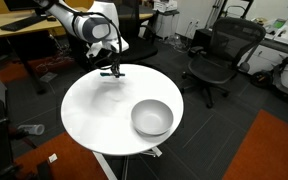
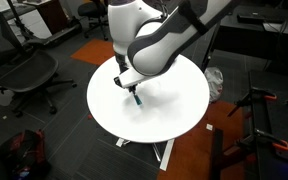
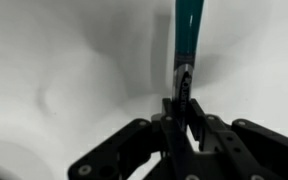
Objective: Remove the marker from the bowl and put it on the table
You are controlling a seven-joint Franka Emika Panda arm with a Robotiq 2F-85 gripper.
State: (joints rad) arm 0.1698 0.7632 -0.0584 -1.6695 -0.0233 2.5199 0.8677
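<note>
My gripper (image 3: 184, 108) is shut on the dark end of the teal-blue marker (image 3: 189, 30), which points away from the jaws sideways over the white table (image 3: 64, 60). In both exterior views the gripper (image 1: 112, 70) (image 2: 131, 86) hangs low over the round white table (image 1: 89, 110) (image 2: 179, 95). The marker (image 2: 137, 98) sticks out about level from the fingers, a little above the tabletop. The shiny grey bowl (image 1: 152, 117) stands on the table, apart from the gripper. The arm hides the bowl in one exterior view.
Black office chairs (image 1: 219, 55) (image 2: 29, 70) stand around the table. Wooden desks (image 1: 24, 25) are behind the arm. Dark tripod-like stands (image 2: 269, 110) are beside the table on the orange carpet.
</note>
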